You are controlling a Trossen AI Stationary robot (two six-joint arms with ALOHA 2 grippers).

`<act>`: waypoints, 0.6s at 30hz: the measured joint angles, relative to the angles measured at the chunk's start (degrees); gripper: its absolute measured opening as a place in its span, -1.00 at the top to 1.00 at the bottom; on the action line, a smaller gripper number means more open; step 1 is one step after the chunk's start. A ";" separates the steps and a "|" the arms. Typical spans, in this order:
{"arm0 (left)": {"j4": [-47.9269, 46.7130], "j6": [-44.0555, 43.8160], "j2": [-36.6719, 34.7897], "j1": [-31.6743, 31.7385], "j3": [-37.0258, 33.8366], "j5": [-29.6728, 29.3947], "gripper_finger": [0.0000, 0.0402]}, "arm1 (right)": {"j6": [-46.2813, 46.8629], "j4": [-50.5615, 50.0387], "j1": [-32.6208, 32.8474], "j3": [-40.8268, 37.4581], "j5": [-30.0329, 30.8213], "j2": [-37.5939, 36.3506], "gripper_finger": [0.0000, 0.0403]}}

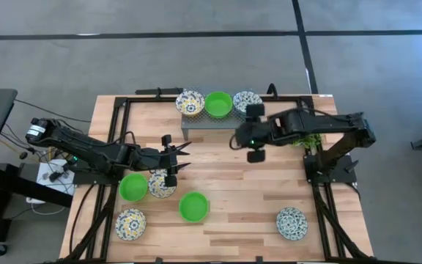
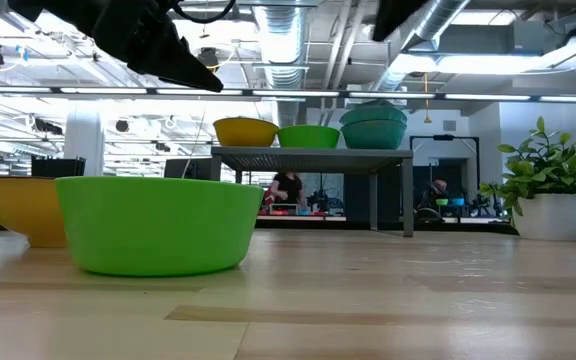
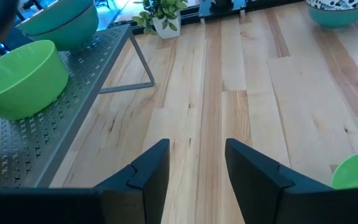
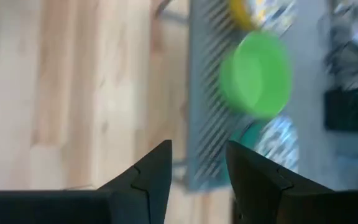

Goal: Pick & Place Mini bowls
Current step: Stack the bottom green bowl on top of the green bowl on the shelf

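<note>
Four mini bowls stand on the grey rack at the table's far side: a yellow-toned patterned one, a green one and a blue-patterned one stacked in another. On the table sit a green bowl next to a patterned bowl, a second green bowl, and patterned bowls at the near left and near right. My left gripper hangs open over bare wood, just beyond the patterned bowl. My right gripper is open in the air by the rack's near right corner, tilted downward.
A small potted plant stands under my right arm near the table's right side. The rack's thin legs reach down to the table. Bare wood lies between the rack and the near bowls.
</note>
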 joint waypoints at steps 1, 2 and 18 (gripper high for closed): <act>0.00 0.01 0.00 0.00 0.00 0.00 0.21 | 2.08 -1.74 0.66 -0.57 -0.22 -0.02 0.28; 0.00 0.01 0.00 0.00 0.00 0.00 0.21 | 4.05 -3.62 1.28 -1.40 -0.25 0.00 0.28; 0.00 -0.01 0.00 0.00 0.00 0.00 0.21 | 13.34 -5.49 8.21 -21.83 -2.81 -2.40 0.39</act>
